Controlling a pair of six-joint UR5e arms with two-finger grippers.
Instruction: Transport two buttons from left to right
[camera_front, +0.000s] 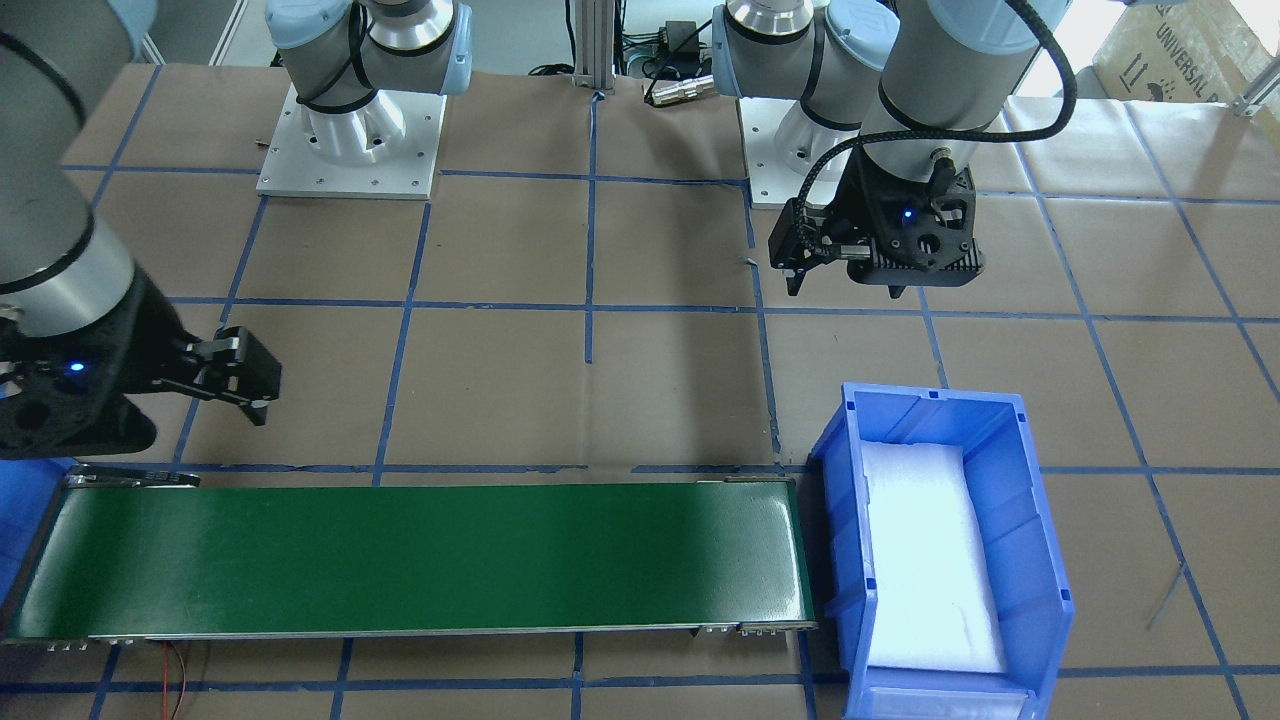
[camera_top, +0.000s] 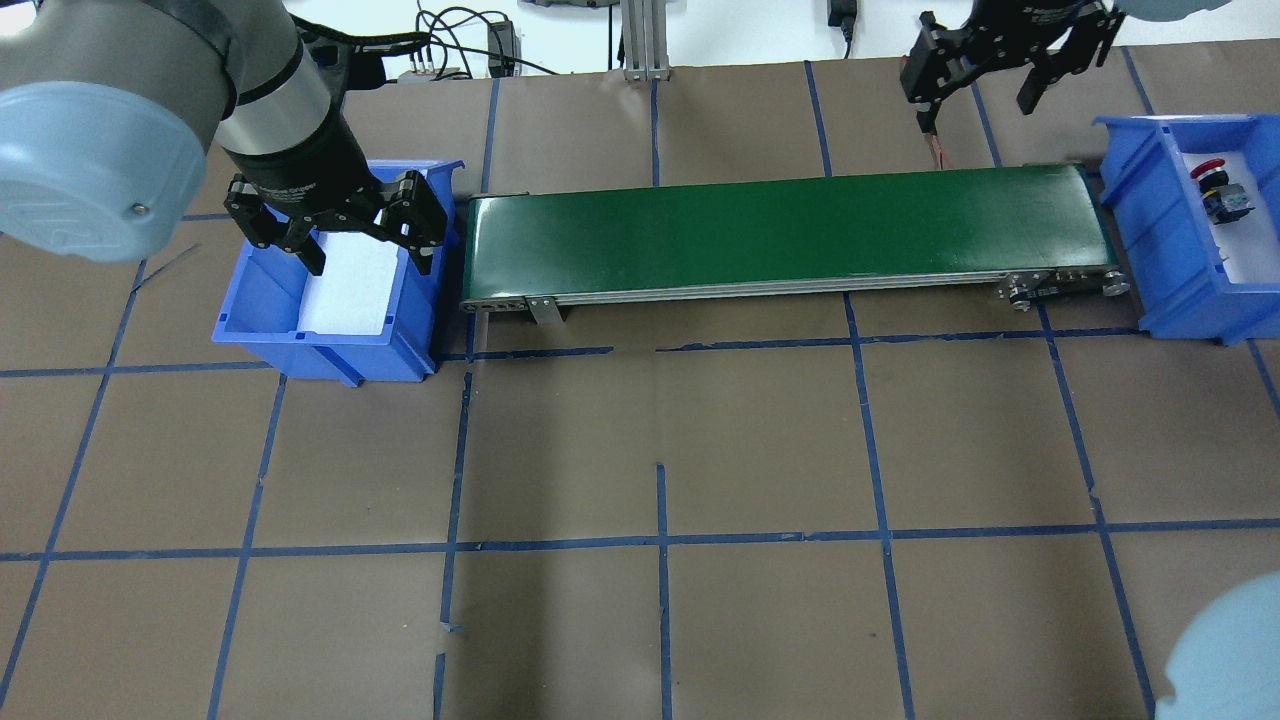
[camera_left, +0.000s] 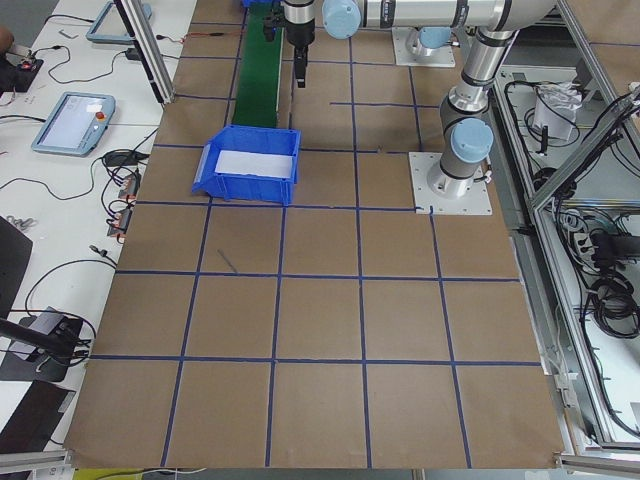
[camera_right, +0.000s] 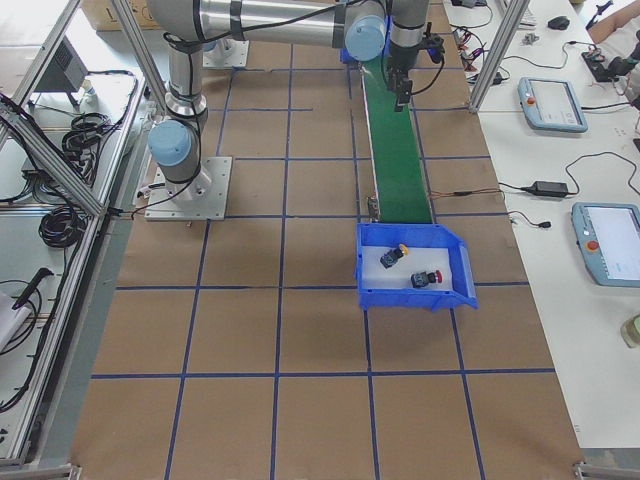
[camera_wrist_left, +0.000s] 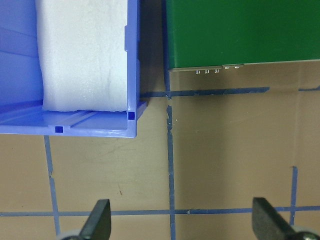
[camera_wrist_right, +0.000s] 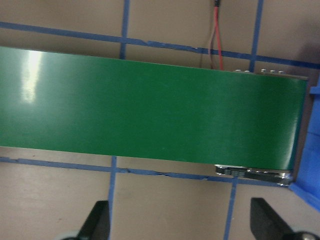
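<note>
Both buttons lie on white foam in the right blue bin (camera_top: 1150, 225). The red-capped button (camera_top: 1211, 170) shows in the overhead view, and the right side view shows the red one (camera_right: 426, 279) beside the yellow-capped one (camera_right: 393, 255). My left gripper (camera_top: 368, 256) hangs open and empty over the near side of the left blue bin (camera_top: 330, 345), whose foam pad (camera_top: 350, 285) is bare. My right gripper (camera_top: 985, 100) is open and empty, over the conveyor's right end.
A green conveyor belt (camera_top: 790, 230) spans the gap between the two bins and carries nothing. Red and black wires (camera_wrist_right: 216, 35) run along the table past its far edge. Brown paper with blue tape lines (camera_top: 660, 540) covers the table.
</note>
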